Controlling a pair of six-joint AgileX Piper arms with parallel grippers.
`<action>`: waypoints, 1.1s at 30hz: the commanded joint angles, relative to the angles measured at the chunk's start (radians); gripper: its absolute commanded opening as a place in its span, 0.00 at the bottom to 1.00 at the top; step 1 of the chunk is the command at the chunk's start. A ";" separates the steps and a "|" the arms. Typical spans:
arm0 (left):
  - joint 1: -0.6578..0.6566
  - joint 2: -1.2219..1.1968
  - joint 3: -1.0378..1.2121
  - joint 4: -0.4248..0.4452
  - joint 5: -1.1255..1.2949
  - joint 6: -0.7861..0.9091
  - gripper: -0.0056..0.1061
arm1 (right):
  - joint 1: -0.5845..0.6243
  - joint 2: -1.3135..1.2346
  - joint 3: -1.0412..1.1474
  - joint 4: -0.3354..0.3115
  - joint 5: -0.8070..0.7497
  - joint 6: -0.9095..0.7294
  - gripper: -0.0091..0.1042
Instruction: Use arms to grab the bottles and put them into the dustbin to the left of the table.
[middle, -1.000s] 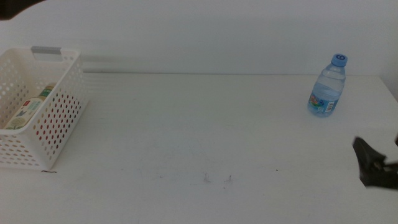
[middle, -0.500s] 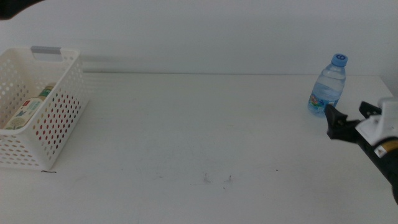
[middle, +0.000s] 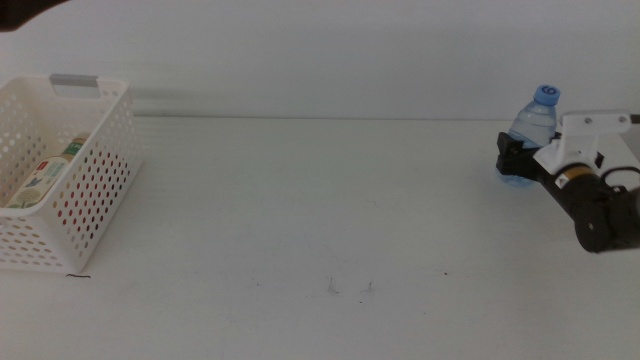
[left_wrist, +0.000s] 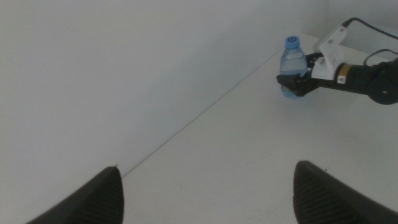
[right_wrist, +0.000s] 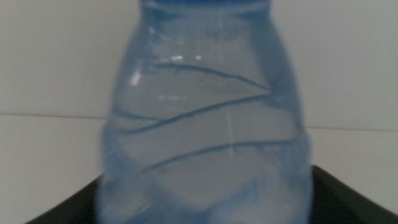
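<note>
Desk (middle: 320, 220): white, wide, mostly bare. Dustbin (middle: 62, 170) at its far left edge, a green-labelled tea bottle (middle: 45, 175) lying inside.

Water bottle (middle: 528, 137), blue cap, stands upright at the far right rear of the desk, well apart from the dustbin.

Right pincer (middle: 514, 160) is at the lower body of the water bottle; jaws sit either side of it. In the right wrist view the bottle (right_wrist: 205, 124) fills the frame between both dark jaws. Jaws look spread around it, not yet clamped; contact cannot be confirmed.

Left pincer (left_wrist: 205, 186): released, jaws wide, held above the desk away from the work, waiting.

Step in hand, as judged: grasp the water bottle. Notes for doing it well:
- Bottle is centred between the jaws; close squarely so it does not twist or tip.
- Thin clear plastic will likely dent; clamp firmly, not hard.
- Grip is low, so expect top-heavy sway on lifting; raise straight up before travelling.
- Long carry leftward to the dustbin; a handover may be needed.
</note>
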 joint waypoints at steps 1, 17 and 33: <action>-0.005 -0.006 0.004 0.002 -0.013 -0.007 0.89 | -0.007 0.029 -0.066 -0.008 0.047 -0.007 0.89; -0.005 -0.006 0.004 0.002 -0.018 -0.007 0.89 | 0.284 0.009 -0.307 -0.135 0.242 0.059 0.06; -0.005 -0.006 0.004 0.002 -0.033 -0.007 0.89 | 0.531 0.243 -0.578 -0.133 0.369 0.117 0.20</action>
